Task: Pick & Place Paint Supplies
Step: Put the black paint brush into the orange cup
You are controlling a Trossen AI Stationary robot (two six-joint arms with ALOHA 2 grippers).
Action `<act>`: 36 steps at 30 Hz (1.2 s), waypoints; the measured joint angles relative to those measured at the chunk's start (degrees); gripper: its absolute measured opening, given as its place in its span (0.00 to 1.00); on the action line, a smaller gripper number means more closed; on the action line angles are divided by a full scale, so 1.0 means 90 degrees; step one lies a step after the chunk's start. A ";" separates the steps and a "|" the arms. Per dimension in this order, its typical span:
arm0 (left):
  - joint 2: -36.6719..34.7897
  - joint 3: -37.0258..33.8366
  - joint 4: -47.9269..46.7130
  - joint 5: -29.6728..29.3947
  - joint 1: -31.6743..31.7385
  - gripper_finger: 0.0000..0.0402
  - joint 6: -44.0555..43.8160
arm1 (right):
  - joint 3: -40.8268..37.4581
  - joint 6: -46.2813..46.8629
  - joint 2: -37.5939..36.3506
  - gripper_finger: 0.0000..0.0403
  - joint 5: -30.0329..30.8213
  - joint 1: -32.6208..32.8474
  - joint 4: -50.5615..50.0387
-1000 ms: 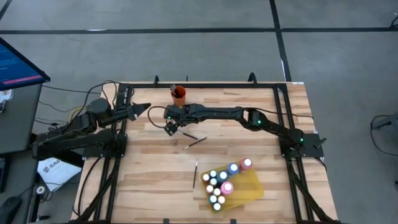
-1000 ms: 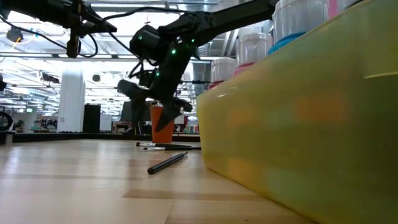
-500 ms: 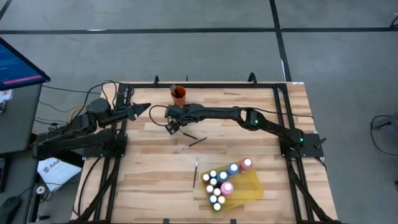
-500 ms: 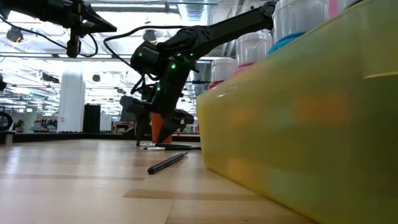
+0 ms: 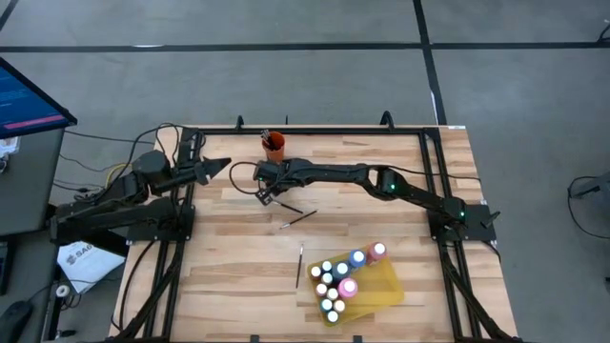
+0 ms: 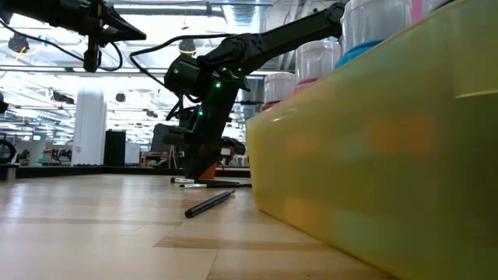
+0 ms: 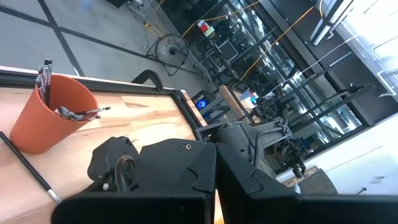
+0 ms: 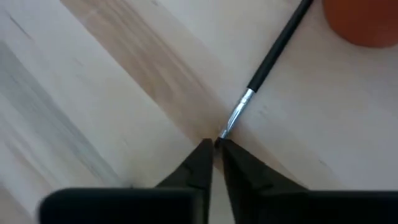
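Right end effector [image 8: 214,144] pinching a paintbrush [image 8: 264,67] tip
Thin black handle, silver ferrule, lying flat beside the orange cup [image 5: 274,146] near the surface's [image 5: 238,276] far edge; left end effector [image 5: 221,165] clenched.

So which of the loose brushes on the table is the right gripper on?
The right gripper is pinched on the bristle tip of the brush nearest the orange cup. The other three loose brushes lie untouched, closer to the yellow tray.
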 joint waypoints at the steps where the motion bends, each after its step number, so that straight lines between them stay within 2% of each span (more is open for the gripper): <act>1: 0.0000 0.0000 0.0001 0.0000 0.0000 0.00 0.0000 | 0.0000 -0.0016 0.0000 0.06 -0.0042 0.0000 -0.0011; 4: 0.0000 0.0000 0.0002 0.0002 0.0000 0.00 0.0000 | -0.0006 -0.0198 -0.0042 0.01 -0.0201 0.0002 -0.0038; 17: -0.0005 0.0132 0.0020 0.0117 0.0000 0.00 0.0234 | -0.0049 -0.0582 -0.0822 0.00 -0.0992 0.0078 -0.0953; 32: -0.0007 0.0566 0.0113 0.0119 0.0002 0.00 0.0827 | -0.0029 -0.1118 -0.2432 0.00 -0.1054 0.0207 -0.2503; 36: -0.0007 0.0566 0.0116 0.0119 0.0002 0.00 0.0835 | -0.0029 -0.1173 -0.2876 0.00 -0.1050 0.0169 -0.2595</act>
